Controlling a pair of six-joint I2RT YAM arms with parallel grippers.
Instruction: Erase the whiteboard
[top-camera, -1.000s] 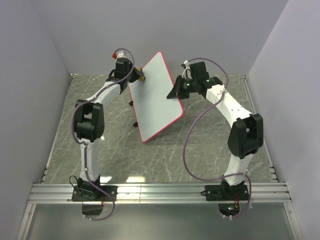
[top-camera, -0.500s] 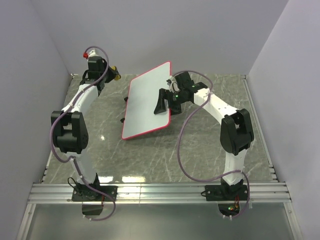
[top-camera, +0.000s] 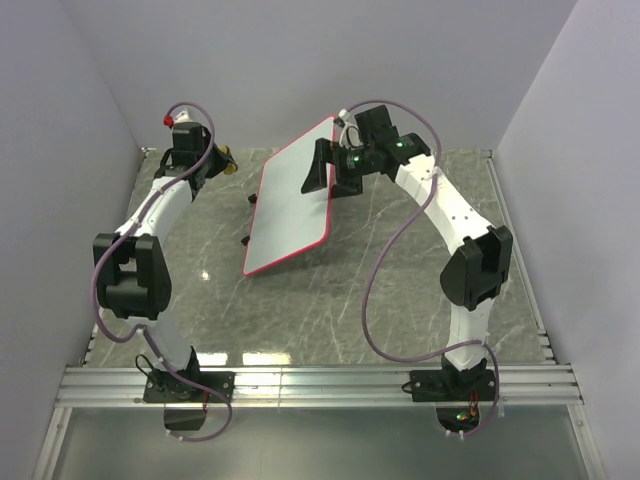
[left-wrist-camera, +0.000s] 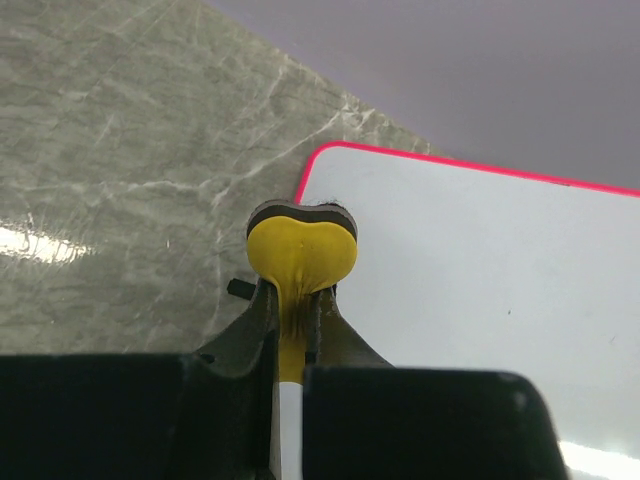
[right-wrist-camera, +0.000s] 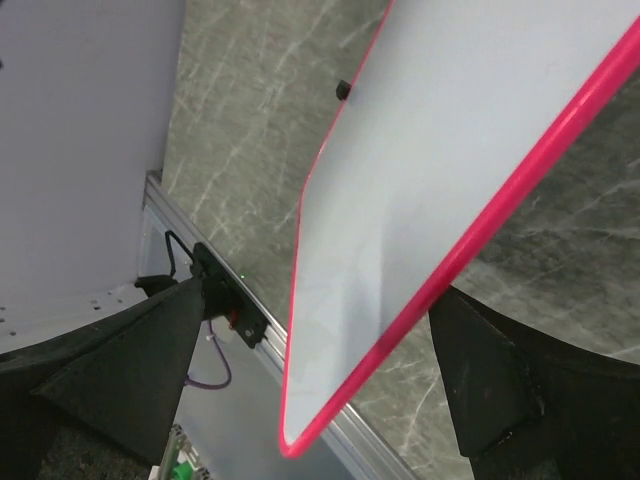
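The whiteboard (top-camera: 290, 205) has a red-pink rim and a blank white face. It stands tilted, its near left corner low by the table and its far right edge raised. My right gripper (top-camera: 330, 170) is open at that raised edge. In the right wrist view the whiteboard (right-wrist-camera: 450, 130) runs between the wide-apart jaws of the right gripper (right-wrist-camera: 310, 370), and no pad presses on it. My left gripper (top-camera: 225, 158) is at the far left, apart from the board, shut on a yellow eraser (left-wrist-camera: 302, 250). The board's corner (left-wrist-camera: 480, 260) lies just beyond the eraser.
Grey marble tabletop (top-camera: 420, 290) lies under everything. Purple-grey walls close the back and both sides. An aluminium rail (top-camera: 320, 385) runs along the near edge with both arm bases on it. Small black feet (top-camera: 250, 200) stick out under the board's left side.
My right gripper has gone from nearly shut to wide open at the board's edge. The board swung left and stands steeper. My left arm pulled back to the far left with the eraser.
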